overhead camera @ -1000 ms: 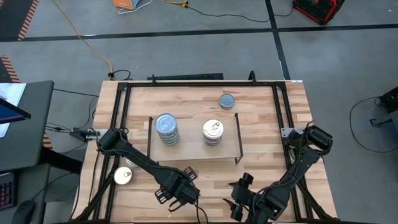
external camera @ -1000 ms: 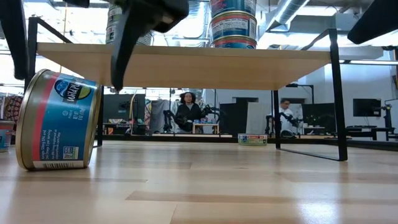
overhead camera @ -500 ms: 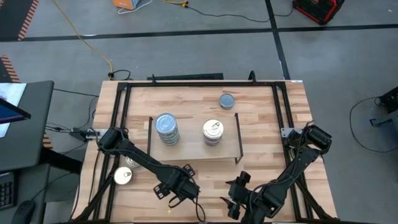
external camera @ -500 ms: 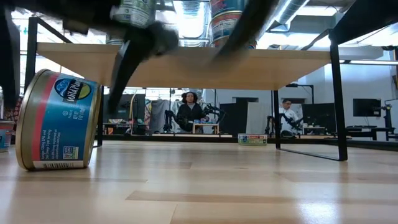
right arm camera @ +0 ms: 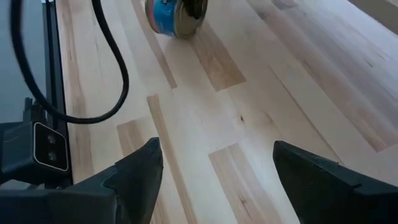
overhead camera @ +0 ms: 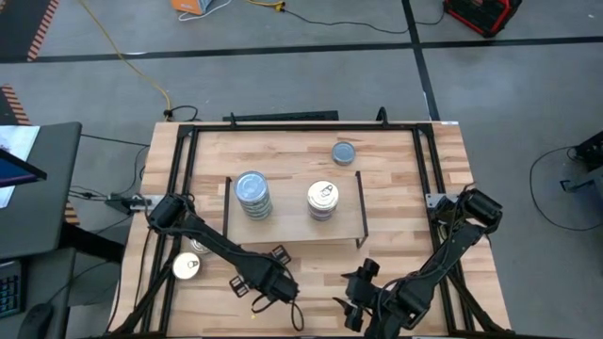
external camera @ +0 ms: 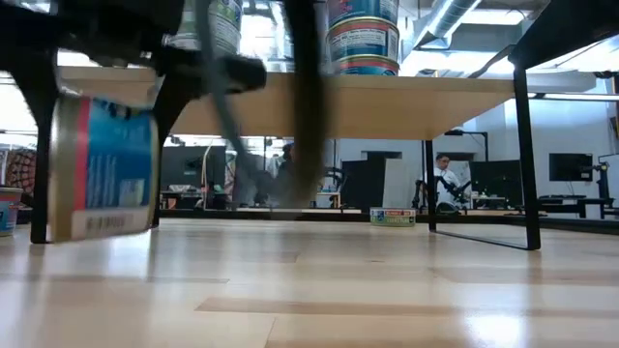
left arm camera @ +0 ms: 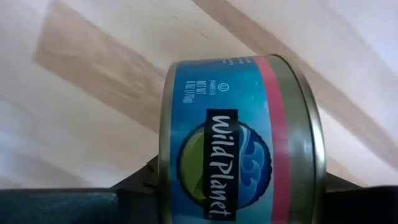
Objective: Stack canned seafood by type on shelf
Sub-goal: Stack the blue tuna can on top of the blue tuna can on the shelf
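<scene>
My left gripper (overhead camera: 264, 282) stands near the table's near edge, in front of the shelf, shut on a blue-labelled tin (left arm camera: 242, 143) that is turned on its edge (external camera: 102, 169). My right gripper (overhead camera: 361, 294) hovers open to its right, touching nothing; its wrist view shows the same tin (right arm camera: 177, 15) farther off. The shelf (overhead camera: 292, 231) carries a stack of blue-grey-lidded tins (overhead camera: 252, 191) and a stack of silver-gold-lidded tins (overhead camera: 322, 198). The held tin is hidden under the gripper in the high view. My left gripper pinches the tin between its two fingers, one on each flat end, near the rim (left arm camera: 314, 180). The fingers (external camera: 169, 106) come down from above. The tin sits on edge with its label wall facing outward, its lower rim just above the tabletop.
A single blue-grey tin (overhead camera: 344, 152) lies on the table behind the shelf. Two more tins (overhead camera: 186, 266) (overhead camera: 199, 247) lie at the table's left side beside the left arm. Black frame rails (overhead camera: 188, 160) run along the table's edges. People sit in the room beyond.
My left gripper has come down over the tin that leaned on its edge and taken hold of it. The tin now stands straighter and has risen slightly off the table. My right gripper has shifted a little.
</scene>
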Controlling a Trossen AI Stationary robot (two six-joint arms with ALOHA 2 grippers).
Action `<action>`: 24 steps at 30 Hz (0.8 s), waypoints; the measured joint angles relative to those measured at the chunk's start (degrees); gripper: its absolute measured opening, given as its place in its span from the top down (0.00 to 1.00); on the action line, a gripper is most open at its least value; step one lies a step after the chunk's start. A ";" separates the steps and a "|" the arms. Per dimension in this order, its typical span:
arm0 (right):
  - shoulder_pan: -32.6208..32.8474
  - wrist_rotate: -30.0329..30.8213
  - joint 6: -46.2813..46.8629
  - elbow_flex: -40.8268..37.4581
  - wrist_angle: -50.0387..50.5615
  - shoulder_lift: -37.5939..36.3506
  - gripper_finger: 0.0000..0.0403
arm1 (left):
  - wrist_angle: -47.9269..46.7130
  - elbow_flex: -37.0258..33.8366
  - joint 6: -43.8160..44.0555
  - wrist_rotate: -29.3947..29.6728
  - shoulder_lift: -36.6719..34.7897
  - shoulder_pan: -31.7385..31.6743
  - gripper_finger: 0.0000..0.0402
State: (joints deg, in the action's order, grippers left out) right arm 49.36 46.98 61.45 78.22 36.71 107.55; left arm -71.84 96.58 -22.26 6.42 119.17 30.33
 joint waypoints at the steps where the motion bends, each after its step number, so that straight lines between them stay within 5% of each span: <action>1: 0.22 -0.38 0.00 0.00 0.34 0.00 0.19 | -0.94 1.07 1.02 -0.18 0.00 0.00 0.58; 7: 4.28 -2.07 5.82 0.01 8.47 -3.57 0.19 | -0.80 8.27 5.41 -3.15 -3.68 0.00 0.58; 12: 6.65 5.05 10.96 0.04 15.53 -6.40 0.19 | 7.41 13.37 12.45 -3.37 -9.72 -2.08 0.58; 24: 2.08 7.38 4.17 0.01 16.26 -7.20 0.20 | 23.36 15.76 32.16 -9.32 -24.41 -20.37 0.57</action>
State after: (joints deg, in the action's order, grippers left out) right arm 51.44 54.36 65.62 78.23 52.97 100.34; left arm -48.48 112.33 9.90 -2.90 94.77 9.95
